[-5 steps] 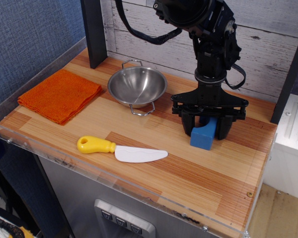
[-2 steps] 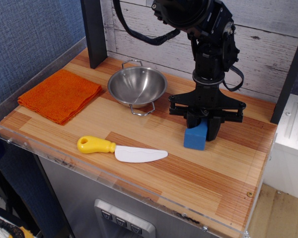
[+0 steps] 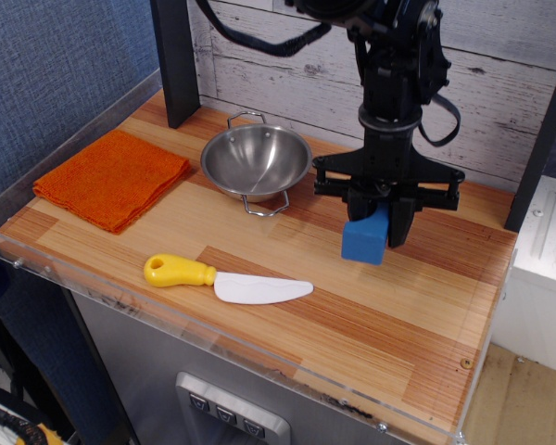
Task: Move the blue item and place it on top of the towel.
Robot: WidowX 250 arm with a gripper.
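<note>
Wooden counter (image 3: 287,306). Gripper (image 3: 383,222) fingers clamped on blue block (image 3: 365,239), apparently just off the surface. Next: carry left past bowl (image 3: 257,160) to towel (image 3: 111,178).

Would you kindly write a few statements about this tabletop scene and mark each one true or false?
1. The gripper is closed on the blue block. True.
2. The blue block lies on the orange towel. False: the towel is bare, far off at the table's other end.
3. The steel bowl stands between towel and gripper. True.
4. The knife has a blue handle. False: the handle is yellow, the blade white.
5. The knife lies inside the bowl. False: it lies on the wooden table.
</note>
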